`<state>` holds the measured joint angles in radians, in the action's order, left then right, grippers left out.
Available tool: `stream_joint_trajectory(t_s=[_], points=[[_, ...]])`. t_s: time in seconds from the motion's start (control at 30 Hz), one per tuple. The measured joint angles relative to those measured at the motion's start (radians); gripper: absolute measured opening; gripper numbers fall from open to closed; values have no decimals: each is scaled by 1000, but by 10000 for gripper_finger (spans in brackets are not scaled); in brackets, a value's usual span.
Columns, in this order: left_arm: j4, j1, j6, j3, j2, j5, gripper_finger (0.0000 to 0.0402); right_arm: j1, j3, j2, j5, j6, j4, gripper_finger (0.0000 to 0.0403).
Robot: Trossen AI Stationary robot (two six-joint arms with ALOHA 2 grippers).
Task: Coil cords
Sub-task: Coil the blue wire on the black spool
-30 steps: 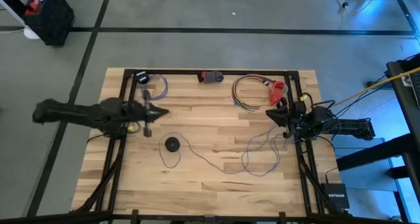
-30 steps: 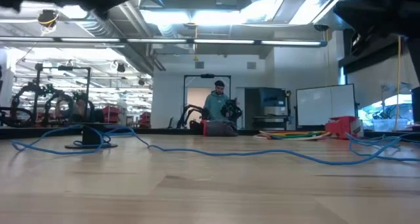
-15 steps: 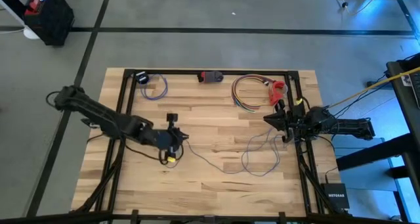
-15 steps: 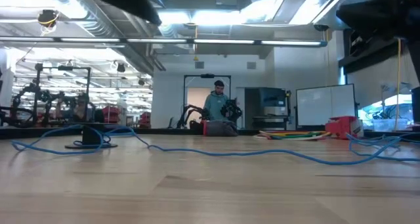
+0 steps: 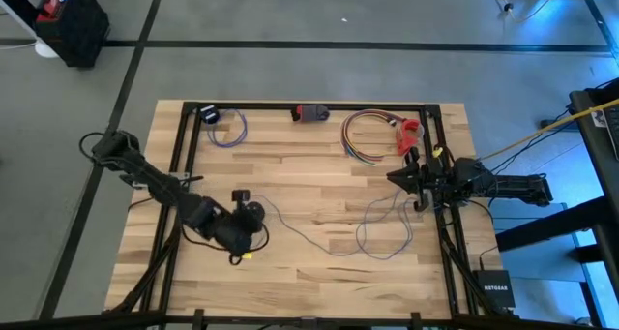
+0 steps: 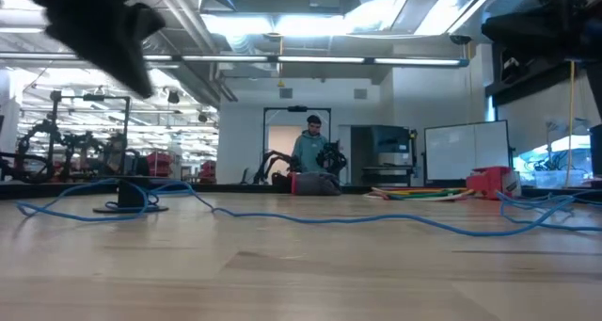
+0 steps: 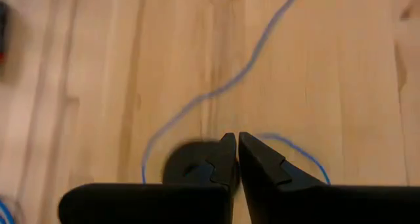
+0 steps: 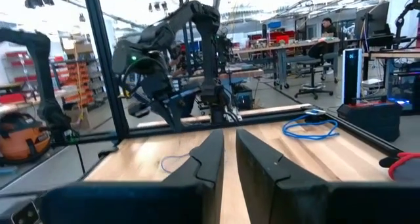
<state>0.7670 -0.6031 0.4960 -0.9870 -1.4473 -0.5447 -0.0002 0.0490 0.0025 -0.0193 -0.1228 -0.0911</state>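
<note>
Tabletop: pale wood planks, visible grain, dark metal frame along its edges. Cord: thin, grey-lilac from above, blue in the low and left wrist views, loose and squiggly. It runs mainly left-right across the middle, from a small round black puck at left-centre to a tangle of open loops near the right frame rail. In the low view the cord lies flat as a long wavy line, puck at its left end.

Left end effector: arm reaches in from the left edge, elbow bent, wrist pitched down over the puck. Left wrist view: two dark fingers nearly together, only a hairline gap, closed on nothing; puck lies just behind the tips, partly hidden, cord curving away from it across the wood. The fingers are well above the puck, not touching it.

Right end effector: arm stretched along the right side, roughly level, pointing toward the left arm, above the cord loops. Right wrist view: fingers with a narrow gap, nothing seen between them.

Back edge, well apart from the cord: small blue coil, multicoloured wire hoop, a red item.
</note>
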Motion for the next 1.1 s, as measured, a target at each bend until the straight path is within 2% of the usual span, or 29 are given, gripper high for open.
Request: stream_joint_trajectory(t_s=[0.2,0.37,0.53,0.87,1.1], points=[[44,-81,196,16,-36,-10,13,0,0,0,0,1,19,46],[38,-91,316,47,-65,-9,13,0,0,0,0,-4,23,46],[44,-71,326,50,-91,-7,33,0,0,0,0,-4,23,46],[83,-55,251,50,-141,-7,134,0,0,0,0,-6,38,46],[81,-55,139,50,-206,-21,147,0,0,0,0,-7,43,46]])
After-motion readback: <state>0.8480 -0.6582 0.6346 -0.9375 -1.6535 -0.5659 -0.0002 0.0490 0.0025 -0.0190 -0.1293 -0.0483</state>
